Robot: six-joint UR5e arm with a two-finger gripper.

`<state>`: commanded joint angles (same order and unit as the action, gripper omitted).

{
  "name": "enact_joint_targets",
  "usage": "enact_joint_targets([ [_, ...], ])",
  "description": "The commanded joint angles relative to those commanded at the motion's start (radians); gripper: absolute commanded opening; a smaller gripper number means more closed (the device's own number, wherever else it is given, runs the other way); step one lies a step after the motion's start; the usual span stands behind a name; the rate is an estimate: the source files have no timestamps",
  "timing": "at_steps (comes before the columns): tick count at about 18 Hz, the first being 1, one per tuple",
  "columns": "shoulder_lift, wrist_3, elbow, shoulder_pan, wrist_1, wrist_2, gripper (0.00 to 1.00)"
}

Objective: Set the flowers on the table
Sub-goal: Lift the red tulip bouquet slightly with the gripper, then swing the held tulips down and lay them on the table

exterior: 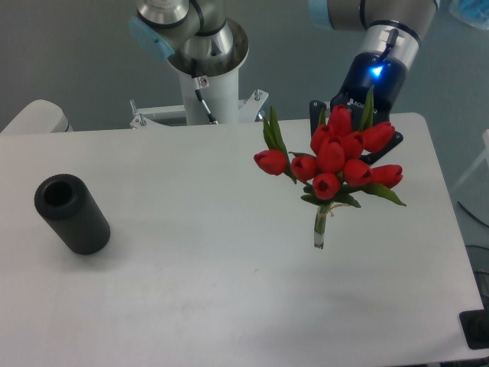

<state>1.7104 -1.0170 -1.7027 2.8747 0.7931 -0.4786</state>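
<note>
While the white table (229,290) fills most of the view against a grey wall, a black cylinder (71,213) stands on its left side. Red tulip flowers (336,164) with green leaves hang above the table's right half, stems down. Behind the blooms, the gripper (353,130) is mostly hidden; it holds the flowers.

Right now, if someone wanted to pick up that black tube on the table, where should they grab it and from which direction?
Across its round body, near the middle, coming in level from the side. The black cylinder stands upright on the table, open end up, nothing close around it. Fingers closing on its two long sides would likely hold; its ends are farther apart. The gripper is by the flowers now.
</note>
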Motion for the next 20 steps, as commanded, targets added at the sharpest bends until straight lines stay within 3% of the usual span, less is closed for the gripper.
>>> enact_joint_targets([
  [6, -0.003, 0.017, 0.012, 0.002, 0.000, -0.011, 0.35],
  [13, -0.093, 0.012, 0.000, -0.002, 0.006, -0.207, 0.32],
  [16, -0.144, 0.002, -0.014, -0.026, 0.011, -0.389, 0.32],
  [20, -0.143, -0.046, -0.041, -0.155, 0.020, -0.708, 0.32],
])
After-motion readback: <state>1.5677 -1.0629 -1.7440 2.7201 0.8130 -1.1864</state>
